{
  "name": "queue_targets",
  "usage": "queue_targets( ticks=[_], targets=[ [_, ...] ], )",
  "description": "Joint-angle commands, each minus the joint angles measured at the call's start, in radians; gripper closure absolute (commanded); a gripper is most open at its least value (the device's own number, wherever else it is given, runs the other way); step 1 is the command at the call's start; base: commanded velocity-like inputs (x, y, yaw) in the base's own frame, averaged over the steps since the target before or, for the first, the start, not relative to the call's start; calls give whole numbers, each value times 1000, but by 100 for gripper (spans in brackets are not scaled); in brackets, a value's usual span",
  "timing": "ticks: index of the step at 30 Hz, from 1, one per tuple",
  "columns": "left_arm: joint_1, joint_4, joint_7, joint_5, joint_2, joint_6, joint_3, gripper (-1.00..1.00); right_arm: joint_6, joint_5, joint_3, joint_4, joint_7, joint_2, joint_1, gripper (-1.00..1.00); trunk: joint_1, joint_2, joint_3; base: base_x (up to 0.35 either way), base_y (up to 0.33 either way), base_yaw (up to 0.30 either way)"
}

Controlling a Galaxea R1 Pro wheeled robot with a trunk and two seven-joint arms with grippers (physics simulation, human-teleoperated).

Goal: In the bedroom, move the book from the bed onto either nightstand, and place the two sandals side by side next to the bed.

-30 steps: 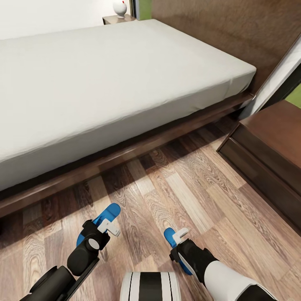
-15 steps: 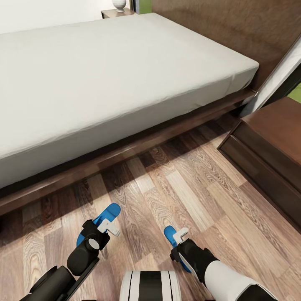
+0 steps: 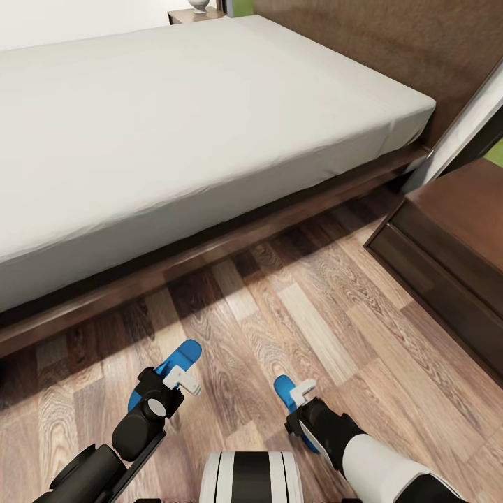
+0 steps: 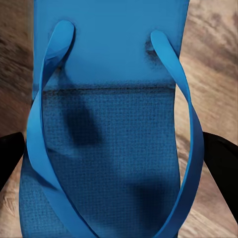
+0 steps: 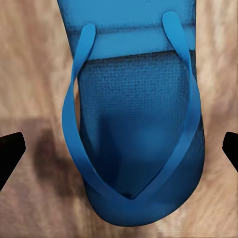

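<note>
A blue sandal point(image 4: 106, 148) lies flat on the wood-plank floor point(image 4: 213, 74), its two thin straps point(image 4: 44, 104) arching up.

Matt blue sandals point(image 4: 106, 124) — grainy wood-plank floor point(image 3: 314, 314).

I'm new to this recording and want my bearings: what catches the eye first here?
Two bright blue sandals: the left sandal is held in the left gripper, the right sandal lies on the wood floor under the right gripper, between dark fingers spread wide. Beyond them the bed spans the head view, with a dark nightstand at the right.
</note>
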Motion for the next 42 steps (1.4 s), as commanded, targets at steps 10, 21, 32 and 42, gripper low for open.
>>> queue_targets(
  ticks=[10, 21, 32, 42],
  targets=[
    [-1, -1, 2, -5, 1, 5, -3, 100, 4, -1, 4, -1, -6, -1, -6, -100, 0, -1, -5, 0, 0, 0],
    [-1, -1, 2, -5, 1, 5, -3, 100, 9, -2, -19, -2, -9, -2, -45, -100, 0, -1, -5, 0, 0, 0],
    [-1, -1, 3, -5, 1, 5, -4, 100, 12, -2, -31, 14, -10, -4, -58, -100, 2, -2, -24, 0, 0, 0],
    [-1, -1, 3, -6, 1, 5, -4, 100, 12, -3, -31, 23, -10, 2, -59, -100, 2, -2, -24, 0, 0, 0]
  ],
)
